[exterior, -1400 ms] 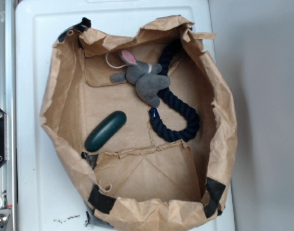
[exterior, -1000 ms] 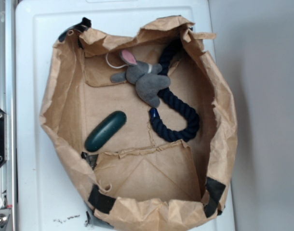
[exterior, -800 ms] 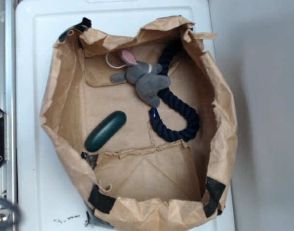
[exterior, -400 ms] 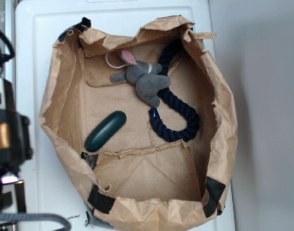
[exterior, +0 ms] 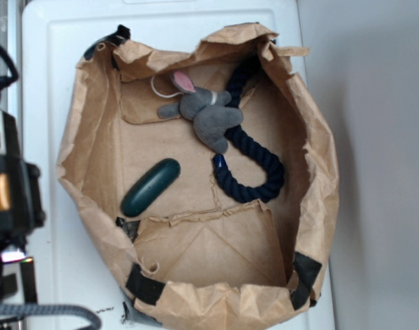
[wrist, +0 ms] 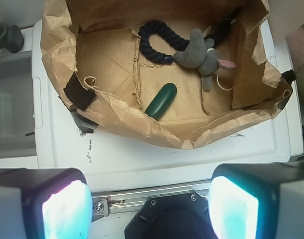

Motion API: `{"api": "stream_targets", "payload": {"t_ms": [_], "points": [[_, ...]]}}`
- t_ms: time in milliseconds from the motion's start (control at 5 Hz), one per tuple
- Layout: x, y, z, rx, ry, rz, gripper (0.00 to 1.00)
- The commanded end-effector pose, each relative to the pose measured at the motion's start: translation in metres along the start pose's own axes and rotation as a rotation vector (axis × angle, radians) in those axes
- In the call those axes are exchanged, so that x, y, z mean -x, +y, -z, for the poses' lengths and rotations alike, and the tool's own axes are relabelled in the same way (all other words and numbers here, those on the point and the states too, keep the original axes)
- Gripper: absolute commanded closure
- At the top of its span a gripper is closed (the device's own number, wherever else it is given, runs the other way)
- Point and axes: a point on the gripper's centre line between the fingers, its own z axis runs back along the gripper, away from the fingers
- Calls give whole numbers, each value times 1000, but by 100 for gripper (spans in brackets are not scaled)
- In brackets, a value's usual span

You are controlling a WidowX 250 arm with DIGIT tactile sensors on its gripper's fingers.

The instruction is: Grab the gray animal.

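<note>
The gray animal (exterior: 206, 113) lies on its side inside an opened brown paper bag (exterior: 93, 130), near the bag's far wall, its pink-lined ear up-left and its body resting against a dark navy rope (exterior: 254, 158). In the wrist view the gray animal (wrist: 199, 50) is far ahead at the upper right. My gripper (wrist: 149, 206) is open, its two fingers (wrist: 57, 209) spread wide with nothing between them. It hovers outside the bag, over the white surface's edge and a metal rail. My arm (exterior: 10, 192) shows at the left edge of the exterior view.
A dark green capsule (exterior: 151, 187) lies in the bag to the lower left of the animal. The bag's crumpled walls (wrist: 122, 117) stand between my gripper and the toys. The bag sits on a white lid (exterior: 51, 69). A black mount (wrist: 167, 219) is below the gripper.
My arm came into view at the left edge of the exterior view, where none showed a second ago. The animal, rope and capsule have not moved.
</note>
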Motion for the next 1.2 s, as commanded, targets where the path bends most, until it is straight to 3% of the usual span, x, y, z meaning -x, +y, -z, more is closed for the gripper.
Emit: {"api": "stream_targets", "payload": {"t_ms": [0, 200, 400, 600, 800, 1000], "points": [[-26, -4, 10, 24, 27, 202, 0], [-34, -3, -1, 60, 44, 450, 0], [-53, 16, -13, 97, 1, 530, 0], [-74, 31, -6, 102, -64, 553, 0], [-100, 29, 30, 111, -57, 596, 0], [-99, 14, 65, 21, -97, 603, 0]]}}
